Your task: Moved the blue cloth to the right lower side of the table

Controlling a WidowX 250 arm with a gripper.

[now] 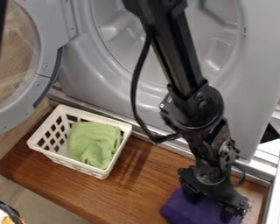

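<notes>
Black two-finger claw (211, 204) released, fingers spread apart, down at the blue-purple soft cloth (176, 211). Cloth lies toward the right end of the brown wooden bench (131, 197). White plastic lattice basket (120, 124) near bench's left end, crumpled light-green cloth (96, 142) inside. Grey front-loader (87, 65) along back edge, door open.

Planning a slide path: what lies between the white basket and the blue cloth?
Only bare wooden tabletop, from basket to cloth, in the camera view.

The cloth (180, 211) is deep purple, the cloth in the basket light green; the basket (121, 125) is off-white with diamond latticework, the bench (131, 188) warm brown wood grain, the laundry machine (87, 68) grey.
</notes>
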